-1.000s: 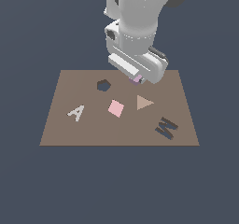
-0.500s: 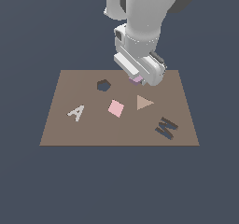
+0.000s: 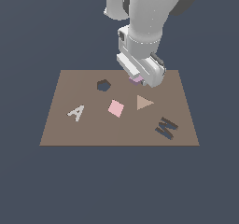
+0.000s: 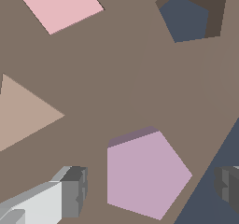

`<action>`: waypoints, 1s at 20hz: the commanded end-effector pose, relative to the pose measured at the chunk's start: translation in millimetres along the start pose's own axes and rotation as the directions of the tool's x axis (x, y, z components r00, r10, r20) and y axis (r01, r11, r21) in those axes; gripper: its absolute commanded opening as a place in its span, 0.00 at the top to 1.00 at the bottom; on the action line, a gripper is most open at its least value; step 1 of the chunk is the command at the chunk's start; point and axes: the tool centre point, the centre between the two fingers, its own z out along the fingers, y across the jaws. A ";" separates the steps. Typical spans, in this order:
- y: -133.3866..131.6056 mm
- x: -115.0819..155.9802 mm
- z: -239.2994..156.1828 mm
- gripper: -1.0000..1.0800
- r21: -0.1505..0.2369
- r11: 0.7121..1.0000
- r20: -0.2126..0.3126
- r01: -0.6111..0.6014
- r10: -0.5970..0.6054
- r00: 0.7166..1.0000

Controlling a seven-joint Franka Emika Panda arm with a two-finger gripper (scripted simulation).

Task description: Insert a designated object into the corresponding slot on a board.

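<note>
Pincer (image 4: pixel 148 190): two grey fingers, one (image 4: pixel 70 192) on one side of the lilac block, the other (image 4: pixel 228 188) cut off at the frame edge. Jaws stand apart with clear gaps to the block on both sides; nothing is clamped. In the exterior view the white hand housing hides the fingers entirely.

Lilac block (image 4: pixel 144 174): a five-sided pale purple piece lying between the spread fingers, on the brown surface close to the board's edge. In the exterior view only a thin sliver (image 3: pixel 136 80) shows beneath the hand, near the far edge of the board; whether it touches the surface cannot be told there.

Board (image 3: pixel 70 134): flat brown panel on a dark blue-grey floor.

Pentagon slot (image 3: pixel 103 85): dark hole, unfilled, toward the exterior view's left of the block and apart from it. In the wrist view (image 4: pixel 189 15) its navy bottom and brown walls show, partly cropped.

Pink square (image 3: pixel 115 108): near the board's middle; cropped in the wrist view.

Tan triangle (image 3: pixel 144 102): just beside the square, below the hand; cropped in the wrist view.

Grey A (image 3: pixel 76 112): toward the exterior view's left.

Dark M (image 3: pixel 166 127): toward the exterior view's right, near corner.
</note>
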 end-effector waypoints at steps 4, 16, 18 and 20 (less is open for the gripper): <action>-0.4 0.9 -0.9 0.04 0.000 1.000 0.001 0.007 -0.007 1.000; 0.1 1.0 18.8 0.04 0.000 1.000 0.001 0.007 -0.007 1.000; 0.1 1.0 19.1 1.00 0.000 1.000 0.001 0.007 -0.007 1.000; 0.1 1.0 19.1 1.00 0.000 1.000 0.001 0.007 -0.007 1.000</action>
